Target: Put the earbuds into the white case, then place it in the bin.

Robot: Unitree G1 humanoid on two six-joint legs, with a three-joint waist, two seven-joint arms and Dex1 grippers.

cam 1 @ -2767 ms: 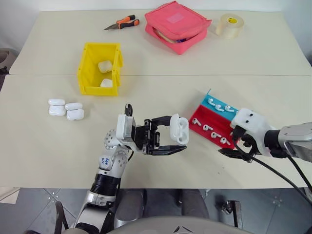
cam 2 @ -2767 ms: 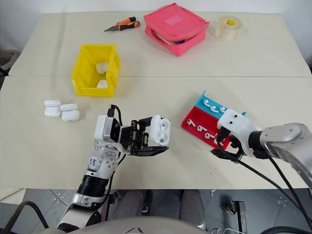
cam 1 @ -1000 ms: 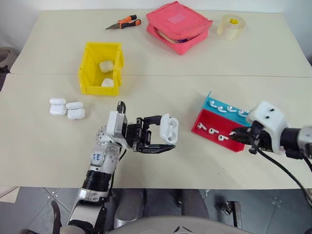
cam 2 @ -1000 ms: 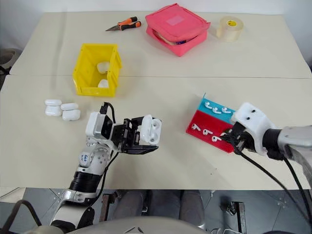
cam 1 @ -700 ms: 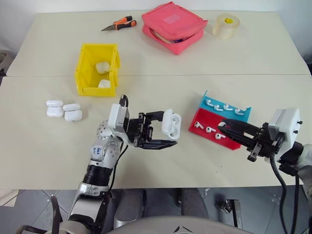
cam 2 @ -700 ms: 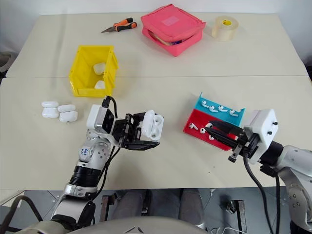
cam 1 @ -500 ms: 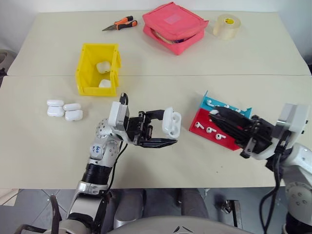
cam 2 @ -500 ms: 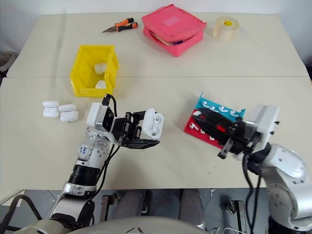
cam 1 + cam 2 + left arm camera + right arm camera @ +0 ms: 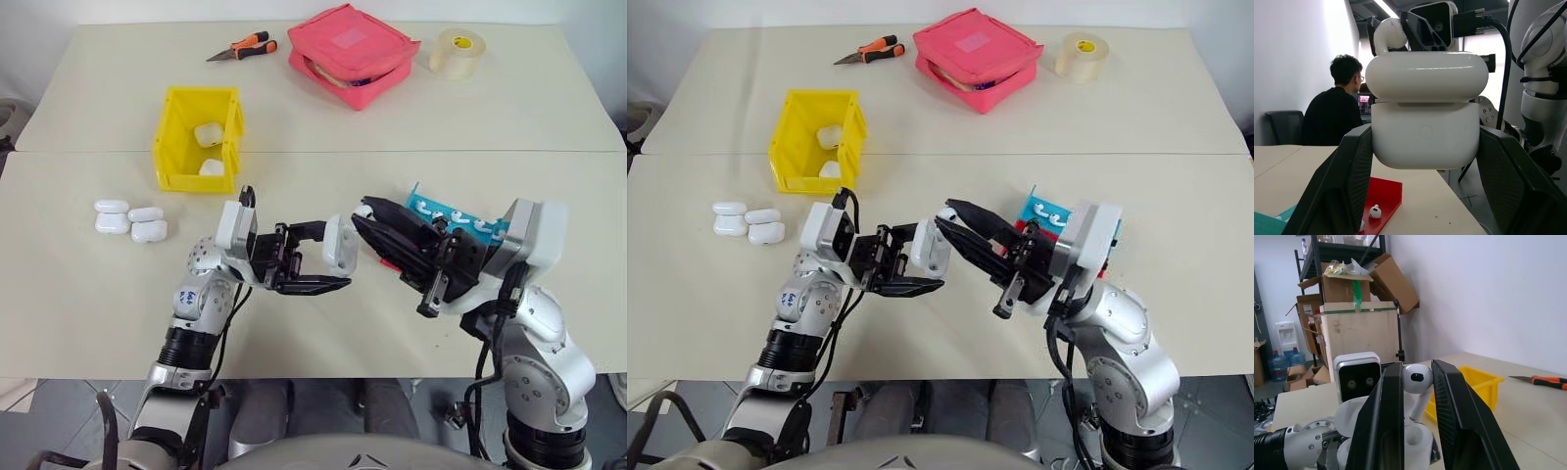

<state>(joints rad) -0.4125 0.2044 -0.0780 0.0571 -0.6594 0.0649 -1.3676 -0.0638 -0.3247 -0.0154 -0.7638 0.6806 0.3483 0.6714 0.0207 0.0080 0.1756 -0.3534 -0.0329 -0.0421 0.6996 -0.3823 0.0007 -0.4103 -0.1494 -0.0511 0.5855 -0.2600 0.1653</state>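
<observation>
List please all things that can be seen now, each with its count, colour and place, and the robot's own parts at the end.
table: one, beige.
bin: one, yellow, far left, two white cases inside.
loose cases: two, white, left of the arms.
tray: one, red and blue, right, with earbuds.
pouch: one, pink, far edge.
pliers: one, orange-black, far edge.
tape roll: one, far right.
person: one, seated, background.
white case: one, in left hand.
earbud: one, white, in right hand.
</observation>
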